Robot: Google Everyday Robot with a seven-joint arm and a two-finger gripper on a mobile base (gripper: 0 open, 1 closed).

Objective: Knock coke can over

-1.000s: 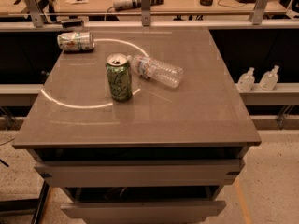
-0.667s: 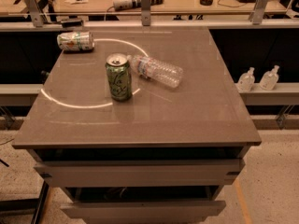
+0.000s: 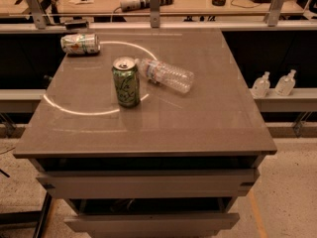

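No coke can that I can recognise shows in the camera view. A green can [image 3: 126, 82] stands upright on the grey table [image 3: 198, 123], left of its middle. A clear plastic bottle [image 3: 166, 75] lies on its side just right of the green can. A pale silvery can [image 3: 79, 43] lies on its side at the far left corner. The gripper and arm are out of view.
A white ring of reflected light runs around the green can on the tabletop. Below the top are open drawers [image 3: 148, 185]. Two small pump bottles [image 3: 261, 85] stand on a low ledge to the right. A cluttered workbench [image 3: 198, 4] runs behind the table.
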